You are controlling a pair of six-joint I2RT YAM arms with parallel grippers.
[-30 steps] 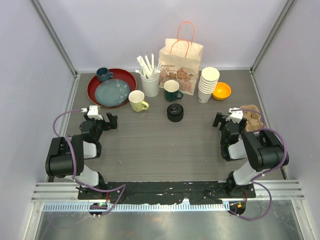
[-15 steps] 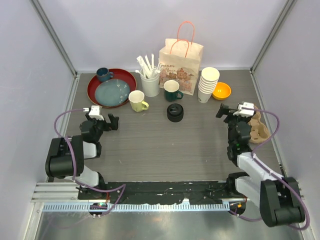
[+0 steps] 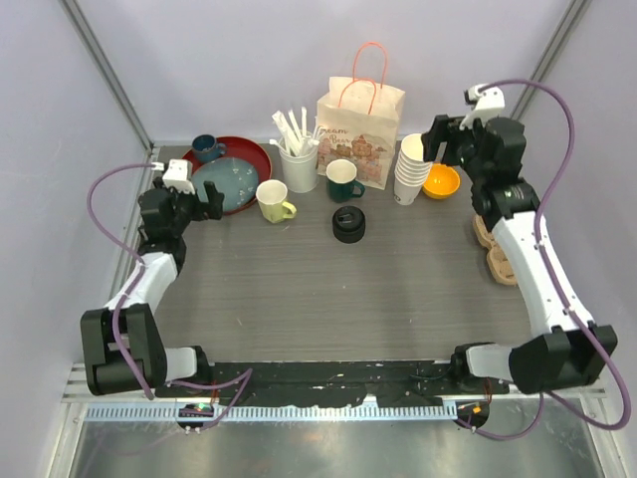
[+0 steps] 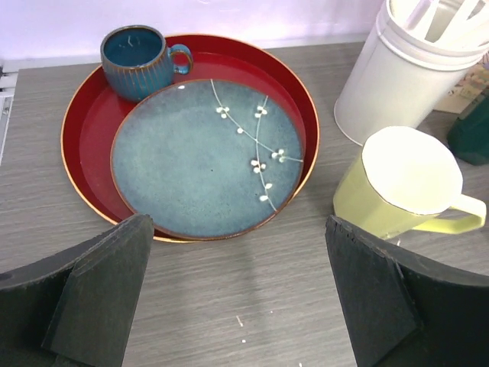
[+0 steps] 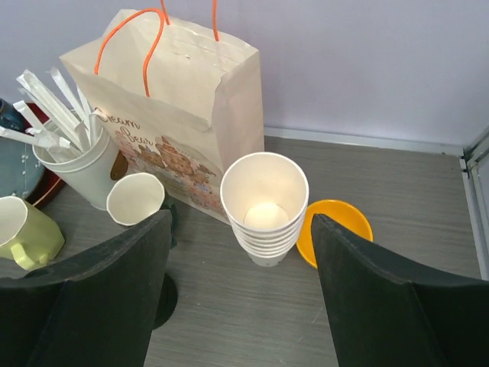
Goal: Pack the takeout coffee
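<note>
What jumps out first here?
The paper bag with orange handles stands at back centre. At back left, a red tray holds a blue plate and a mug. The right pincer hangs open over the cup stack, beside an orange bowl.

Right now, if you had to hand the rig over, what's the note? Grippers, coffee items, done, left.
Left gripper: open, empty, over the near rim of the red tray.
Right gripper: open, empty, high above the stack of lidless paper cups.
Job's things: no lidded coffee cup in any view. A round black piece, possibly lids, sits mid-table. Paper bag stands at the back. Cardboard carrier lies at the right edge, partly behind the right arm, with no cup visible in it.
Done: nothing visibly packed.
Left: the whole job.
</note>
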